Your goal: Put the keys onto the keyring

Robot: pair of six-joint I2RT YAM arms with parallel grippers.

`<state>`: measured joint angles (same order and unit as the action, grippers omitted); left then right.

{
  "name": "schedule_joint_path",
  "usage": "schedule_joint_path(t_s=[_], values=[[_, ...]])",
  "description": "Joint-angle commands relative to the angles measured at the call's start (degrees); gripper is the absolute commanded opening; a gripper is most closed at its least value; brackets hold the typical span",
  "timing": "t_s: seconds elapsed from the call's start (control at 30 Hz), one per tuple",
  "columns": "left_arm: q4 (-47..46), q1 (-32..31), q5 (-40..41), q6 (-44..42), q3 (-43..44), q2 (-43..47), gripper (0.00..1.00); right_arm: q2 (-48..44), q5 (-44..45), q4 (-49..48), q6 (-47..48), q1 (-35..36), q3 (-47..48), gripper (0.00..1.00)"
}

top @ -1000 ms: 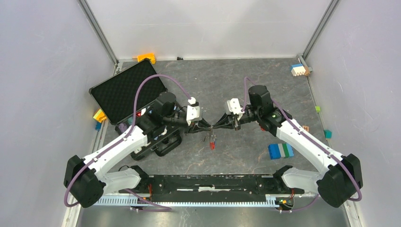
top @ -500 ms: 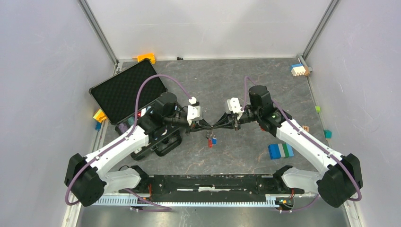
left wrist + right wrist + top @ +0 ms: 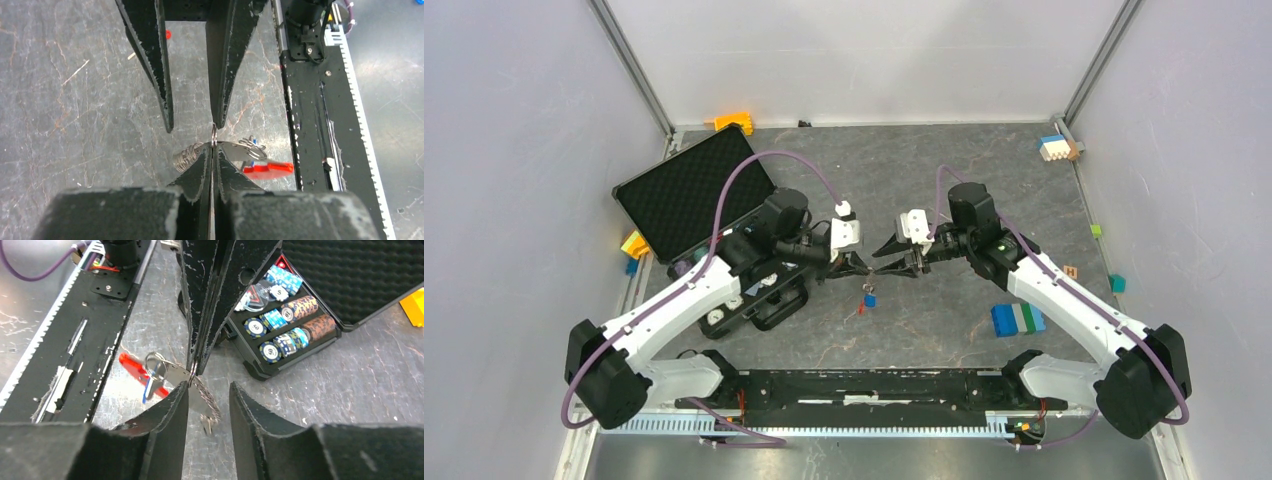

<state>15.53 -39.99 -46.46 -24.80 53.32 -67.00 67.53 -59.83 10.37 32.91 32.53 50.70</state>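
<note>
Our right gripper (image 3: 209,390) had opened since the earlier frame; our left gripper (image 3: 212,152) pinched the keyring (image 3: 186,156) by its ring in mid-air, keys (image 3: 156,374) dangling. Light, floppy, slippery: we'd hold the ring

Light: bright, even, overhead | shadows: soft | glare: faint, table (image 3: 60,100) | blur: left gripper (image 3: 213,150), right gripper (image 3: 209,386) bases

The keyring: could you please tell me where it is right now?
In the left wrist view, the keyring hangs over the table, pinched in the left gripper's shut fingers, with the right gripper's open fingers just beyond.
</note>
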Motion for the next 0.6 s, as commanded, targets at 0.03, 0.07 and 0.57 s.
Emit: schedule_joint_path(t_s=[0.03,0.07,0.57], values=[[13.23,-1.82,4.7,-6.82,8.61,-2.64,0.02,-1.2,3.5,1.23,2.93,0.25,0.99,0.45],[13.82,-2.18,6.05,-7.13,9.01,-2.56,0.02,-1.1,3.41,1.53,3.05,0.46,1.15,0.45],[21.27,-8.36,23.69,-9.76,16.08,-5.15,0.02,0.96,-1.2,-0.01,-0.79,2.09,2.23,0.32]])
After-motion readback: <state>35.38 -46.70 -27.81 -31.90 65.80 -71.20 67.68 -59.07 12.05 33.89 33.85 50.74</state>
